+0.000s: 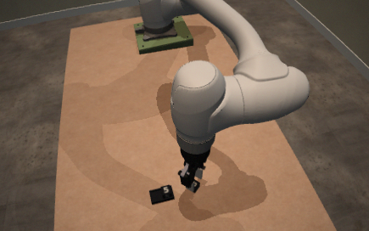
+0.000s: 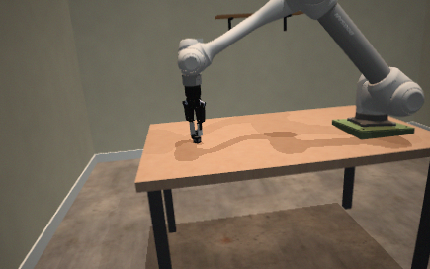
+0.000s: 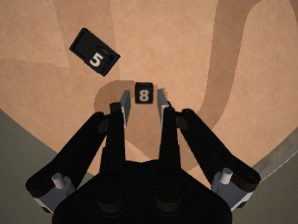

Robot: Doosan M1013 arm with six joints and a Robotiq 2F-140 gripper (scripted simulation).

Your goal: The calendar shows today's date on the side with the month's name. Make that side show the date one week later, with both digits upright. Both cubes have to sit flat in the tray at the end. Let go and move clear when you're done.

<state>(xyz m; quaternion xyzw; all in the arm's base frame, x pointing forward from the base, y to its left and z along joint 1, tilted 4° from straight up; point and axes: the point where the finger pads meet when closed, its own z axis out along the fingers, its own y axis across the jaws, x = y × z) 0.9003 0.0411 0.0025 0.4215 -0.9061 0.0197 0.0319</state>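
The black tray point(image 1: 154, 198) point(image 3: 85, 40) lies left of the gripper in the top view and at the upper left in the wrist view. A black cube with a white 5 on top point(image 1: 166, 190) point(image 3: 96, 59) sits in one end of it; the other end looks empty. A second black cube, with a white 8 facing up point(image 1: 194, 186) point(image 3: 144, 94), is outside the tray, at the fingertips. My gripper point(image 1: 192, 178) point(image 2: 197, 134) point(image 3: 143, 97) is partly open, pointing down, with one finger on each side of the 8 cube and visible gaps between. The cubes' other faces are hidden.
The wooden table point(image 1: 86, 149) point(image 2: 253, 153) carries the green base plate point(image 1: 166, 44) point(image 2: 372, 130) of the arm at its far end. Shadows of the arm fall around the 8 cube. A wall shelf point(image 2: 233, 17) is at the back.
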